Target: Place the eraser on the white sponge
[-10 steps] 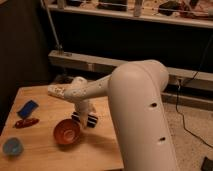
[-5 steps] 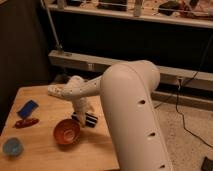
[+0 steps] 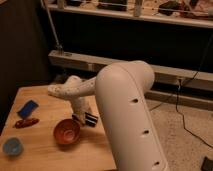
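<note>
The eraser [image 3: 92,119], a small black block with thin white stripes, lies on the wooden table [image 3: 45,157] just right of the red bowl. My gripper [image 3: 84,118] hangs down from the white forearm and sits right at the eraser's left end. Whether it grips the block is unclear. An off-white lump at the table's back edge, partly hidden behind the forearm, looks like the white sponge [image 3: 71,80].
A red bowl [image 3: 66,131] stands left of the gripper. A flat blue rectangle [image 3: 27,108] and a slim red oblong thing [image 3: 26,122] lie at the left. A blue round cup [image 3: 12,147] sits at the front left corner. My big white arm link [image 3: 130,120] blocks the table's right side.
The gripper has stayed low by the eraser next to the bowl. The big arm link has shifted a little to the left.
</note>
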### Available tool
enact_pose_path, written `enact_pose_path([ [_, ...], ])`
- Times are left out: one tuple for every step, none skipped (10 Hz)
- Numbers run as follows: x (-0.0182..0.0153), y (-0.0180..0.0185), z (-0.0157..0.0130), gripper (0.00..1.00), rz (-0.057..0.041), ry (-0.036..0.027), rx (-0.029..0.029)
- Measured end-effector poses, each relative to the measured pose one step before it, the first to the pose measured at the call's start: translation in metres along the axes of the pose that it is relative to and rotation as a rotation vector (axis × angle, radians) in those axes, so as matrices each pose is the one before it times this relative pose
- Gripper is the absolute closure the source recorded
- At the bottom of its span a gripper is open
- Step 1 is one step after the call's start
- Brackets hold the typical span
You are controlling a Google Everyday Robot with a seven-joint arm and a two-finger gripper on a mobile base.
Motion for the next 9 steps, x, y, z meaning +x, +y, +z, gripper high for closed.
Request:
enact_pose_path([
  [-0.00148,-0.00029,-0.00078,0.82,-0.00304,0.00155,0.00208],
  [-0.00367,0.00063,-0.00276,0.91,-0.00558,-0.00147,0.00419],
  [-0.01053,0.00237,-0.01018,0.99,-0.01579,-0.01788,0.01311],
  [-0.0204,0.00507,-0.02175,1.0,-0.03161,-0.04382,0.02306],
  [-0.02394,0.00893,-0.02416,1.0,-0.03724,-0.04434,0.01759],
  [-0.02202,0.00608,-0.01892,1.0,-0.04021,-0.02644,0.02428],
  [-0.02085,0.00575,-0.01359,1.0,-0.04003,-0.0118,0.02149],
  [-0.01451,0.00127,-0.00615,1.0,-0.02571,-0.00055,0.01754],
  [-0.02154,0.00049,-0.00439,1.0,-0.03317,0.00796,0.02361],
])
